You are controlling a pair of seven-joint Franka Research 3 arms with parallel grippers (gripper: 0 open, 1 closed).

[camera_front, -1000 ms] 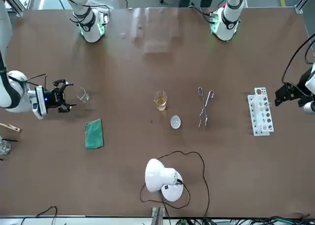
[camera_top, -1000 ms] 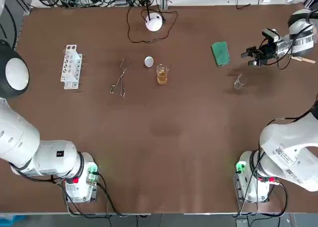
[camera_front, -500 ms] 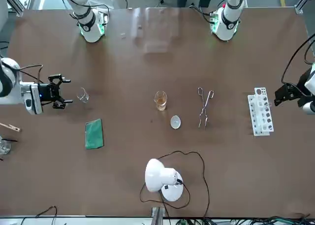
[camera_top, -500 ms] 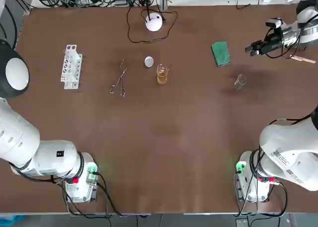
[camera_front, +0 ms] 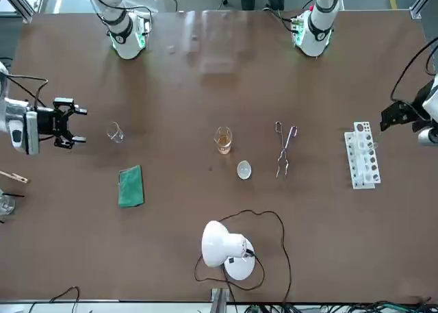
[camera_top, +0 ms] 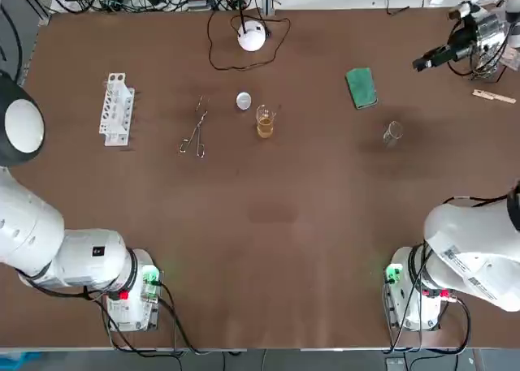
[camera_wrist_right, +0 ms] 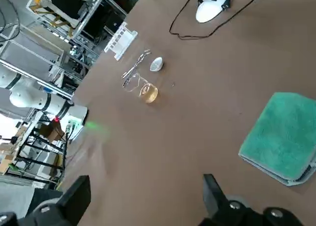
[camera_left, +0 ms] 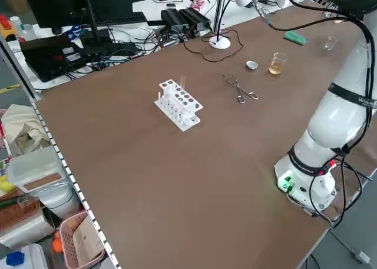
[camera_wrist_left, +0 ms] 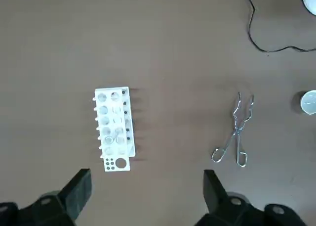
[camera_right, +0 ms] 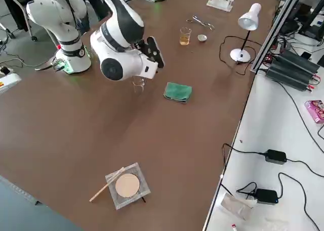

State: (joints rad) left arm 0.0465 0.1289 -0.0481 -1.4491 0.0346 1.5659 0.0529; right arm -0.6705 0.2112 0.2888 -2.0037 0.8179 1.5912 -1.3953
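Jaws wide and empty, the right gripper (camera_front: 76, 125) hung short of the small beaker (camera_front: 115, 132), ungrasped ahead of its fingertips; the left gripper (camera_wrist_left: 145, 186), likewise spread, hovered above the test-tube rack (camera_wrist_left: 113, 129).

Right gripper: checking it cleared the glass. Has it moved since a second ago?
Yes. In the top view the right gripper has pulled away from the small glass, toward the table's right edge.

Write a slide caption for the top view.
Right claw open near green cloth and small glass; left arm by tube rack.
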